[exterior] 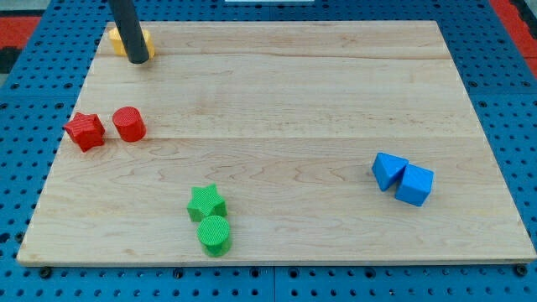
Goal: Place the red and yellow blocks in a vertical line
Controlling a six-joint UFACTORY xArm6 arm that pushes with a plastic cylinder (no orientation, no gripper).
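Observation:
My tip (138, 58) rests at the view's top left, right in front of a yellow block (118, 39), which it partly hides, so the block's shape is unclear. A red star block (85, 131) lies at the left edge of the wooden board (294, 101). A red cylinder (129, 123) stands just to its right, close beside it. Both red blocks are well below the yellow block and my tip.
A green star block (205, 203) and a green cylinder (214, 235) sit together near the bottom edge. Two blue blocks (389, 170) (414, 184) touch at the right. Blue pegboard surrounds the board.

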